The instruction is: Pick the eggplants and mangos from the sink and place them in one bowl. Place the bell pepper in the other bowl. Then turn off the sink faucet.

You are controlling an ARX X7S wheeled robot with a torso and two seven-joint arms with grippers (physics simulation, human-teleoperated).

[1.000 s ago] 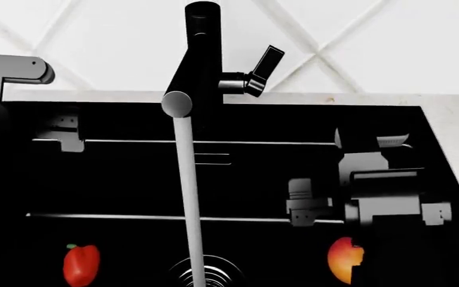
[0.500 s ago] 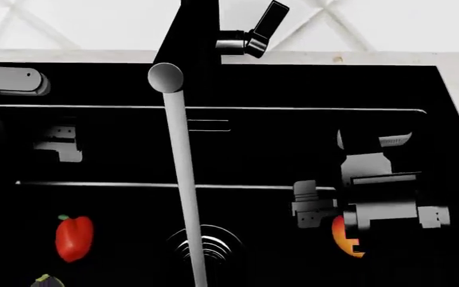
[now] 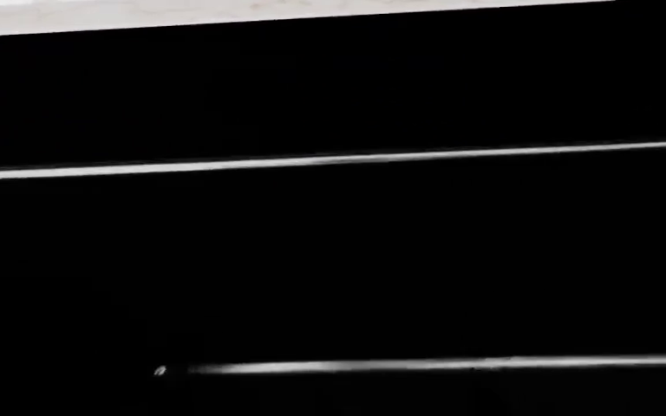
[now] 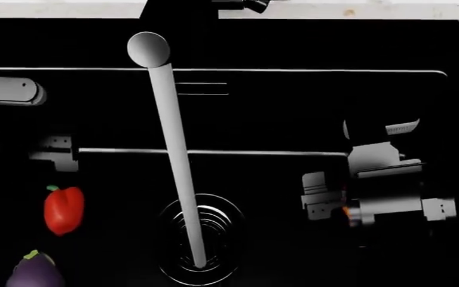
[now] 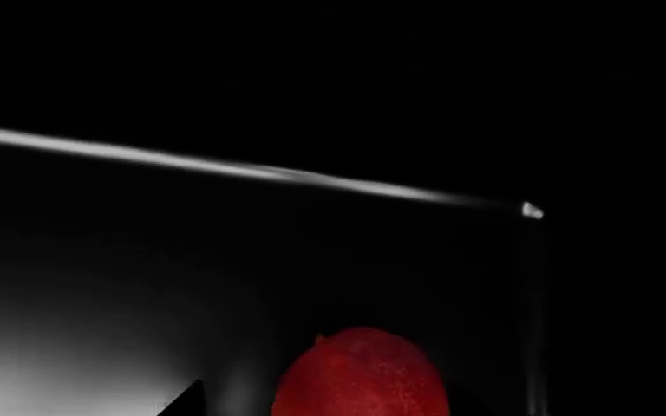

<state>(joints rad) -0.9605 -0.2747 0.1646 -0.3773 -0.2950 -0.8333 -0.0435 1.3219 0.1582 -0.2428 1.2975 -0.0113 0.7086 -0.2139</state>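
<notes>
Our right claw (image 4: 325, 203) hangs directly over the orange-red oval mango (image 5: 362, 373) on the floor of the black rectangular sink (image 4: 293, 113), nearly hiding it; we cannot tell whether its jaws are parted. Our left arm sits well apart.

looks like a kitchen: black sink (image 4: 309, 107) set in a pale counter (image 4: 373, 9), faucet (image 4: 174, 155) over the drain (image 4: 213, 239), veggies inside.
</notes>
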